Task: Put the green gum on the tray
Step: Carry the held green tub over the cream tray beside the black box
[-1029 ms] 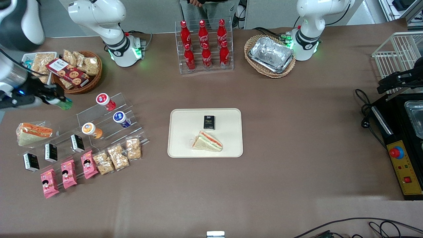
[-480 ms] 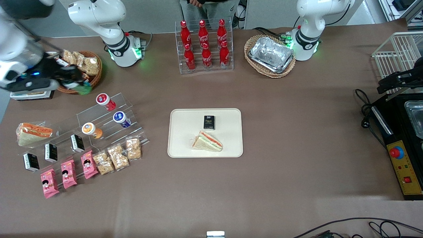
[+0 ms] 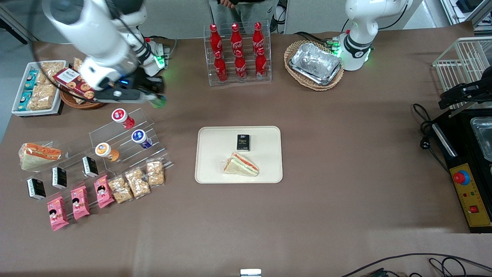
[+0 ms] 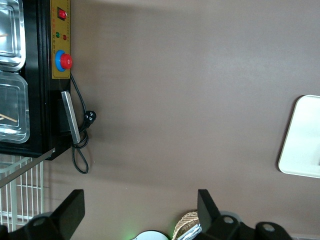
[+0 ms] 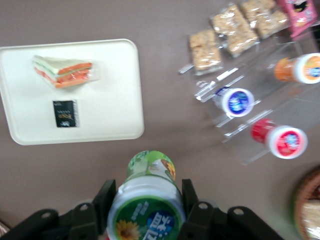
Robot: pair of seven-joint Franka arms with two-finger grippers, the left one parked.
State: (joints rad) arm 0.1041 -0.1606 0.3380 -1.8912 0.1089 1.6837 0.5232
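Jaws of gripper point(image 5: 146, 200) clamp green gum point(image 5: 147, 200) aloft

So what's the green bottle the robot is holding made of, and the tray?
The green gum, held in the gripper above the table, looks like glossy plastic: its white lid rim shines. The tray looks matte cream, maybe plastic or pressed fibre; no glare.

The green gum point(image 5: 147, 200) — green body, white-rimmed lid — is held in the gripper point(image 5: 146, 202) above the counter, farther from the front camera than the cream tray point(image 3: 215, 169), which lies flat mid-counter.
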